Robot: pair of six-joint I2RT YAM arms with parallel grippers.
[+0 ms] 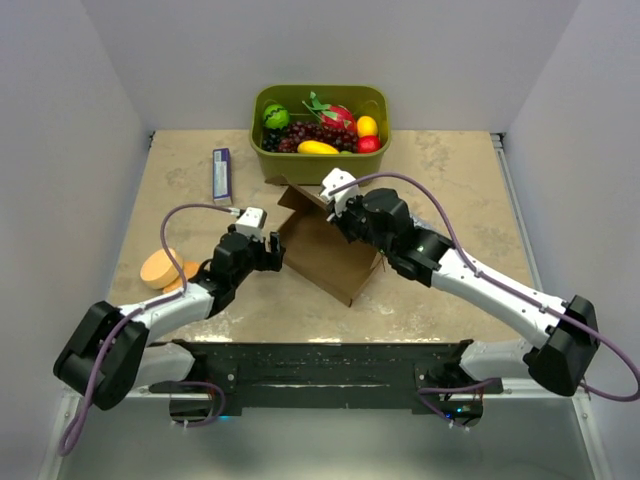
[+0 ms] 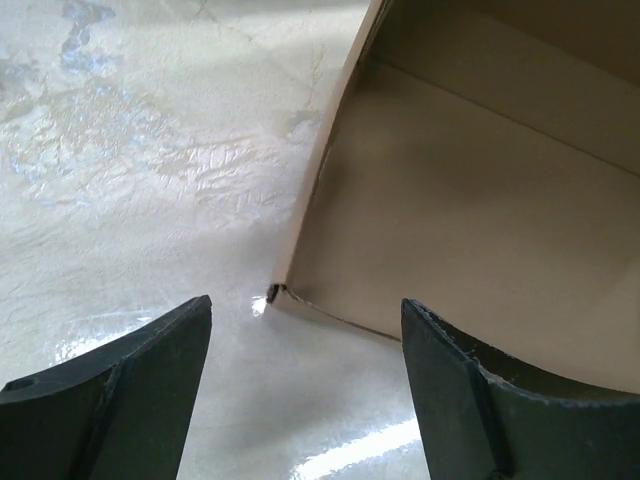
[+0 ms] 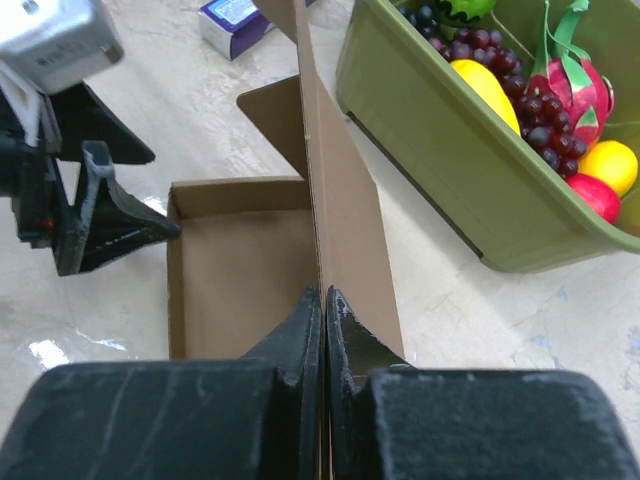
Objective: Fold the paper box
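Right fingers are clenched on a raised cardboard flap of the paper box, pinching it edge-on. Left fingers stand spread apart and empty, facing the box's left corner. The partly folded box lies in the middle of the bench, just in front of the olive-green tub of fruit.
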